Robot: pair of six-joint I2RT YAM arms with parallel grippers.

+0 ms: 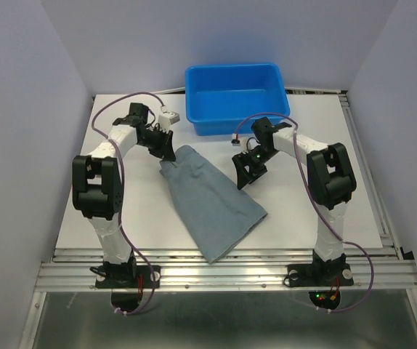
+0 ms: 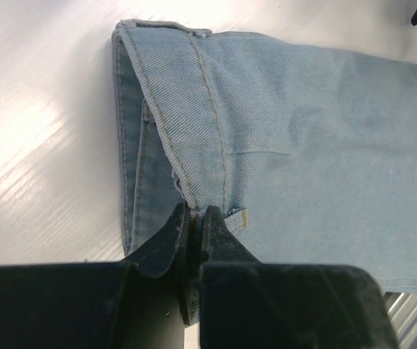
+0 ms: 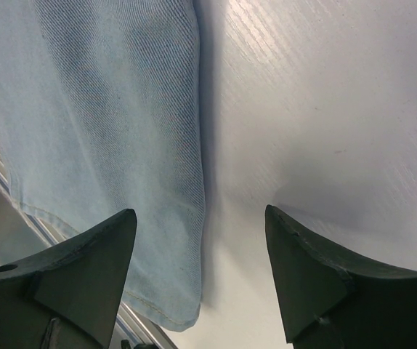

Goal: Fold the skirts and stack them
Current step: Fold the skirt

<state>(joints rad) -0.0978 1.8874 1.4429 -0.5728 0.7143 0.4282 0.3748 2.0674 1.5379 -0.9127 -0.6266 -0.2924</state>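
One grey-blue denim skirt (image 1: 208, 203) lies folded lengthwise on the white table, running diagonally from its waistband at the upper left down to the front edge. My left gripper (image 1: 167, 150) is at the waistband end. In the left wrist view the left gripper (image 2: 194, 212) is shut, pinching the folded waistband edge of the skirt (image 2: 303, 131). My right gripper (image 1: 243, 173) is open and empty, low over the table just right of the skirt. In the right wrist view the right gripper (image 3: 200, 218) straddles the long edge of the skirt (image 3: 107, 109).
A rigid bright blue tub (image 1: 232, 98) stands at the back centre, with nothing visible in it. A small white box (image 1: 169, 115) on a cable is the left arm's wrist camera. The table's metal front rail (image 1: 230, 273) runs just below the skirt's hem.
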